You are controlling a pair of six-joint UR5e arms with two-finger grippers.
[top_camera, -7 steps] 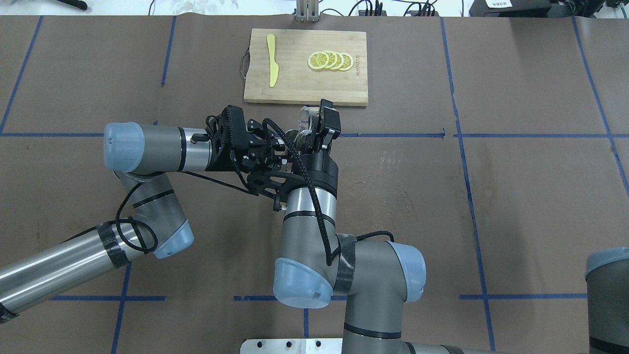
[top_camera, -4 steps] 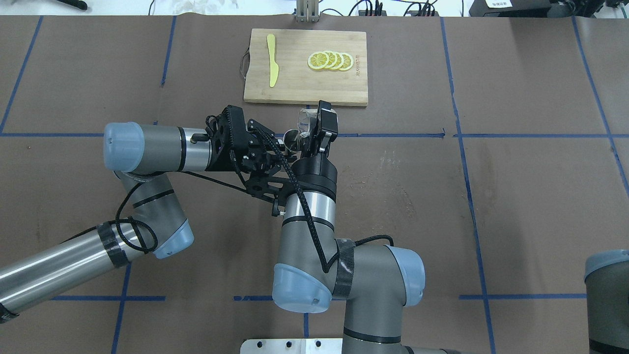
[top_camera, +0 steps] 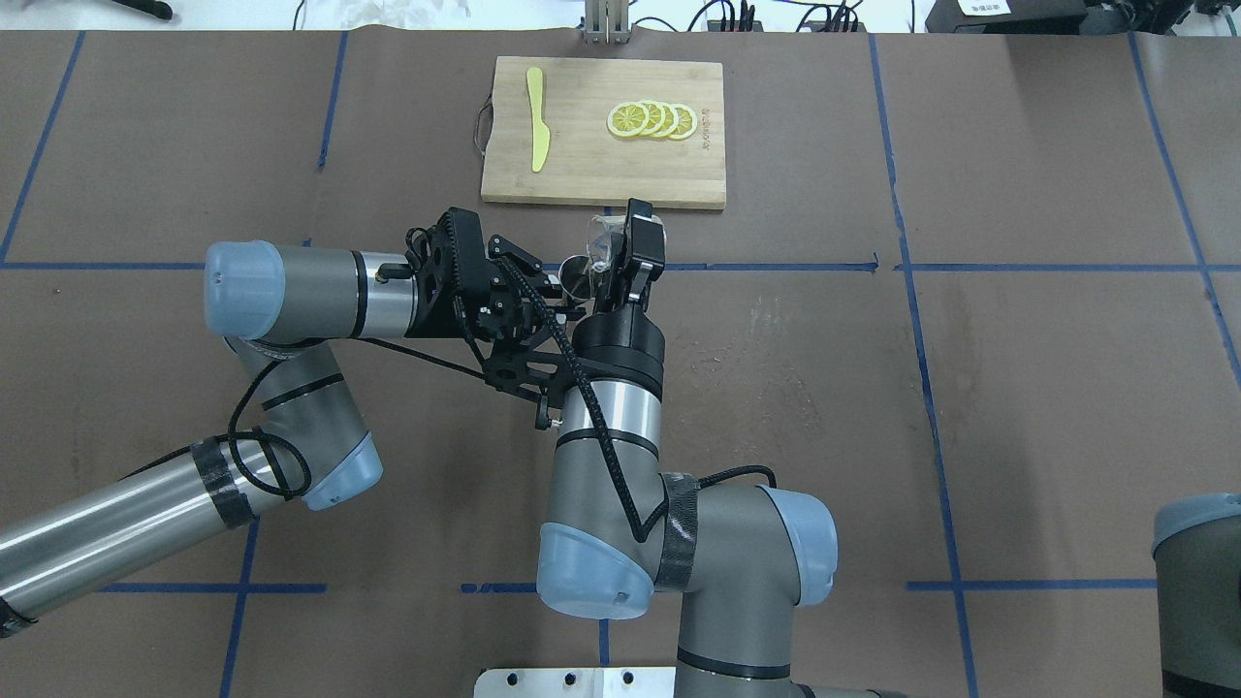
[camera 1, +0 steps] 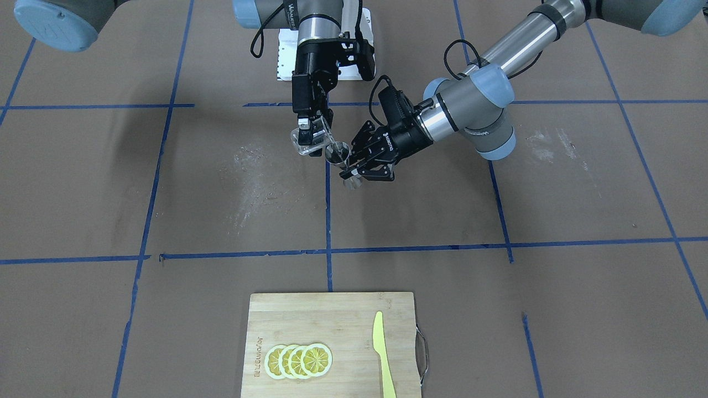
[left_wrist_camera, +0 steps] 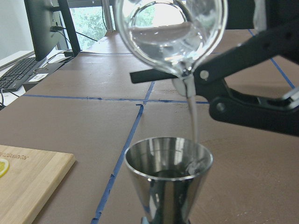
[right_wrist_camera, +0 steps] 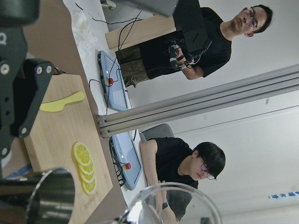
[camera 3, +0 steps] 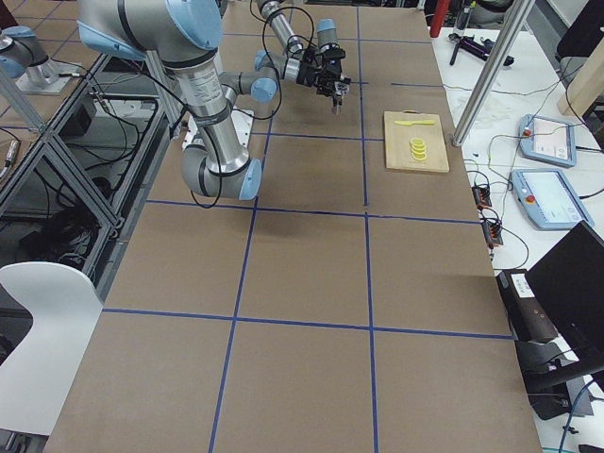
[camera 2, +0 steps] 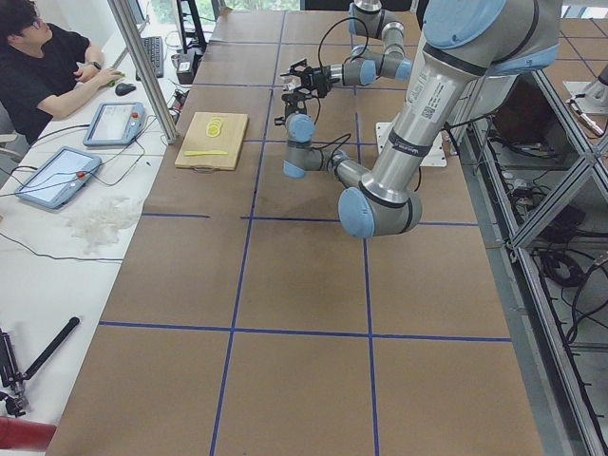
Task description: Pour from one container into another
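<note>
Pouring over mid-table, well apart from the board [camera 1: 343,315]. Clamped in the right gripper [camera 1: 311,137]: a clear round glass [left_wrist_camera: 170,35], tipped lip-down, clear liquid pooled inside and running off in a thin stream [left_wrist_camera: 192,116]. Straight into a shiny conical steel jigger [left_wrist_camera: 168,172] just beneath, pinched by the left gripper [camera 1: 349,166]. Wooden board with burnt-in lettering, too small to read. Fanned on it, four lemon slices [camera 1: 298,360] and, apart, a flat yellow knife [camera 1: 381,354].
</note>
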